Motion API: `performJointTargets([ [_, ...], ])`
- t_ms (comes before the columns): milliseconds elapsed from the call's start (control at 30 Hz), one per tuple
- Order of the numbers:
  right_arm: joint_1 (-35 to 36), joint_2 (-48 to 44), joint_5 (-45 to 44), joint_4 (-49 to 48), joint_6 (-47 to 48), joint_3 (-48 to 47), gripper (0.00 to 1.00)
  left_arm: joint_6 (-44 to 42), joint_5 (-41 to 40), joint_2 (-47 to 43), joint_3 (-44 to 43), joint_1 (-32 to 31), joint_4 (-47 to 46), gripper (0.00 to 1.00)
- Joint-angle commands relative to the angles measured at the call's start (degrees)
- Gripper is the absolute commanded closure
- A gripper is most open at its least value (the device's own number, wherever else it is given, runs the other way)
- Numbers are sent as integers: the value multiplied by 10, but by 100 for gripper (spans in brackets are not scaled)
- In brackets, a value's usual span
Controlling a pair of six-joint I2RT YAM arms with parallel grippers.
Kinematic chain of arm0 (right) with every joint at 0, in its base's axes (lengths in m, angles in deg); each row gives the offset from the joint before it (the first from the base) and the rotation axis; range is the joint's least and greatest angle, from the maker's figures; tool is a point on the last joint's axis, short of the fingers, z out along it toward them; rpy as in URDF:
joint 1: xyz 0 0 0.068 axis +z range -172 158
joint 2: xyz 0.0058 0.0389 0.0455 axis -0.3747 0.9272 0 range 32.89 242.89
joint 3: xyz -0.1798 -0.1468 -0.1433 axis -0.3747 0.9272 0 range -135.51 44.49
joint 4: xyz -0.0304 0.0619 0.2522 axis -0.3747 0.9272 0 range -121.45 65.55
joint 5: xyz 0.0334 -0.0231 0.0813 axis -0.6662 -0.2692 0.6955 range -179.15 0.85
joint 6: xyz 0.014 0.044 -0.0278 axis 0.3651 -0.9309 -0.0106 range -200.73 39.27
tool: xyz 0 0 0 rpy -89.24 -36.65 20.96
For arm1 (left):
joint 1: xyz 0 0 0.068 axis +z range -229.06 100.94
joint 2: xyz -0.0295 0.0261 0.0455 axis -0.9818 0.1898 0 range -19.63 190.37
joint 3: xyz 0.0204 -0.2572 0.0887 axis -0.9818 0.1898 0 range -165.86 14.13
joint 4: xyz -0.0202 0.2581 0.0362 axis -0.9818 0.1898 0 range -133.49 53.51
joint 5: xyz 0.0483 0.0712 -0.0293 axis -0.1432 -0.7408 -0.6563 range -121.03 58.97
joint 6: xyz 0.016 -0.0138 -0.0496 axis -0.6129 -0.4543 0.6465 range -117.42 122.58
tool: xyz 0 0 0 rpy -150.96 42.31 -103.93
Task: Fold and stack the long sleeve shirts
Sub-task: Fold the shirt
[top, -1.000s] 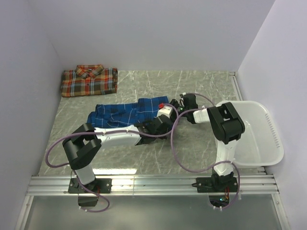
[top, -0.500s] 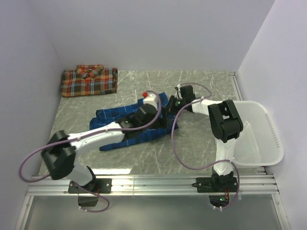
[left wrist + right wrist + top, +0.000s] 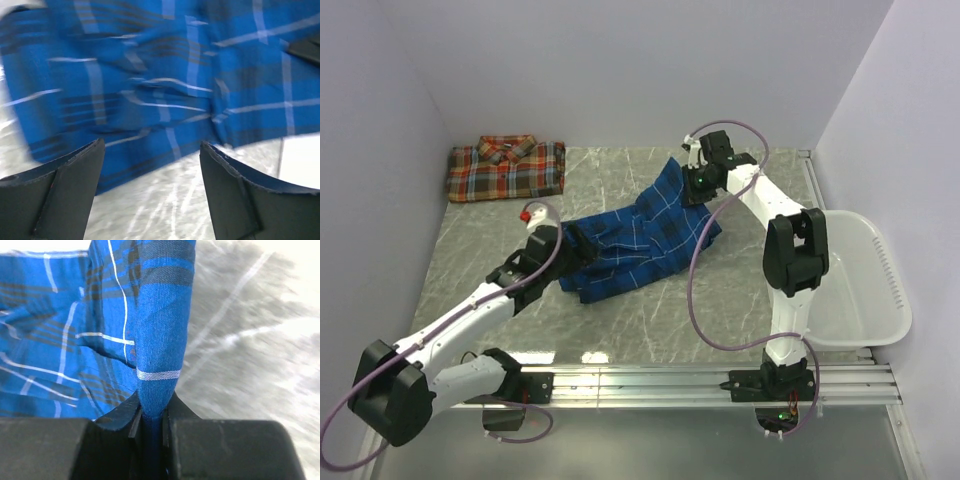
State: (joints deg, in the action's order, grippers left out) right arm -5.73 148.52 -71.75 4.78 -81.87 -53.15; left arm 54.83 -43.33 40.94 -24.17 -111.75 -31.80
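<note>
The royal blue plaid shirt [image 3: 645,240] lies rumpled mid-table, one end drawn up toward the back. My right gripper [image 3: 692,186] is shut on that raised end; in the right wrist view a fold of the blue shirt [image 3: 160,315] runs down between the closed right gripper [image 3: 152,412]. My left gripper [image 3: 584,238] sits at the shirt's left edge. In the left wrist view the left gripper [image 3: 151,150] is open over bare table, with the blue shirt [image 3: 175,75] just ahead and nothing between its fingers. The red-orange plaid shirt [image 3: 506,168] lies folded at the back left.
A white plastic basket [image 3: 880,300] stands at the right edge of the table beside the right arm. Walls close in the back and both sides. The right arm's purple cable [image 3: 695,290] loops over the table in front of the blue shirt.
My left gripper opened, let go of the blue shirt and drew back to the left. My right gripper shut on the shirt's end and carried it toward the back.
</note>
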Motion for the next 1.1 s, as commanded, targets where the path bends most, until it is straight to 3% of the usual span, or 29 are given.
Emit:
performJointTargets([
  [0,23,-21,-89,71,79,-43,100,30,53,-13,39,47,12,18],
  [300,77,-34,-236,124,127,-101,99,48,197,71,96,184,-62,27],
  [667,171,-42,-436,133,135,-108,95,59,253,168,86,193,-135,50],
  [733,196,-32,-484,138,131,-115,95,64,261,183,87,193,-148,60],
  [767,204,-30,-502,140,130,-119,95,65,264,187,89,193,-154,73],
  [867,236,-14,-565,132,127,-114,94,64,269,196,90,192,-163,84],
  [1067,294,43,-653,163,106,-138,93,66,268,180,94,193,-157,85],
])
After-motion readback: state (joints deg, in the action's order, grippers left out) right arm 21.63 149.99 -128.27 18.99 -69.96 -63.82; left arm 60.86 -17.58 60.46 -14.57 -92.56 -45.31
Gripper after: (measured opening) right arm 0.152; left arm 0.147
